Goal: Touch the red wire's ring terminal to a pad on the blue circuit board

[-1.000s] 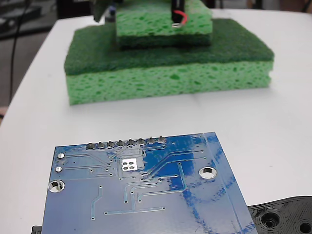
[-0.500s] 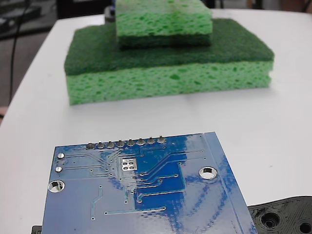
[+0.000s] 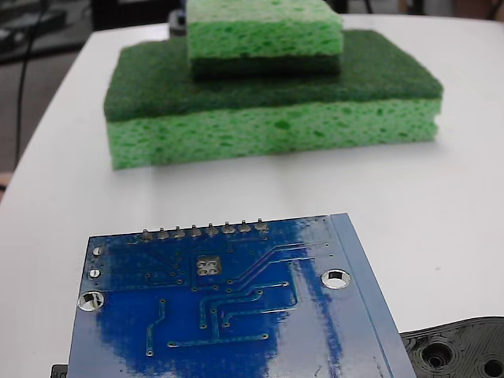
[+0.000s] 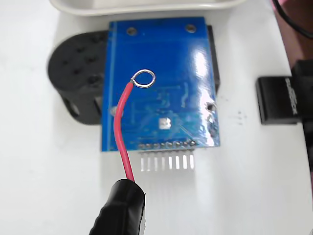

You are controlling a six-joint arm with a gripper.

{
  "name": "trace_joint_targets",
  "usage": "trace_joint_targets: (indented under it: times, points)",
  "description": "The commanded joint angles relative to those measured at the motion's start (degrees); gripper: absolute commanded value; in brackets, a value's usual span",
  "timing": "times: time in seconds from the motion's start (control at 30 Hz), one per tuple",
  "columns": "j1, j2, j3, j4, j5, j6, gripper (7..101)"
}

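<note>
The blue circuit board (image 3: pixel 236 315) lies at the front of the fixed view, with its square silver pad (image 3: pixel 209 266) just below the row of solder pins (image 3: pixel 203 231). Neither the wire nor the gripper shows in that view. In the wrist view the red wire (image 4: pixel 120 127) rises from its black sleeve (image 4: pixel 120 208) at the bottom edge and curves over the blue circuit board (image 4: pixel 161 58). Its ring terminal (image 4: pixel 144 78) sits over the board, up and to the left of the pad (image 4: pixel 165 123) and apart from it. The gripper's fingers lie below the frame edge.
Two stacked green sponges (image 3: pixel 268 87) stand behind the board in the fixed view. A black plastic part with holes (image 3: pixel 457 350) pokes out beside the board and shows in the wrist view as the black part (image 4: pixel 78 73). A black block (image 4: pixel 279 100) and a white tray rim (image 4: pixel 146 6) also flank the board there.
A second ago the wire and its black sleeve hung at the top of the fixed view by the small sponge; they have left that view. The board's glossy surface has darkened.
</note>
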Motion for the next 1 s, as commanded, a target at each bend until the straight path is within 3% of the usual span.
trace_joint_targets:
  times: [0.03,0.6,1.0]
  points:
    - [1.23,-1.05,-0.97,-1.32,-2.11,-0.70,100.3]
    - [3.87,-12.74,-6.33,-1.76,-6.77,-4.31,100.3]
    - [4.39,-16.61,-5.71,-5.01,-7.82,-4.75,100.3]
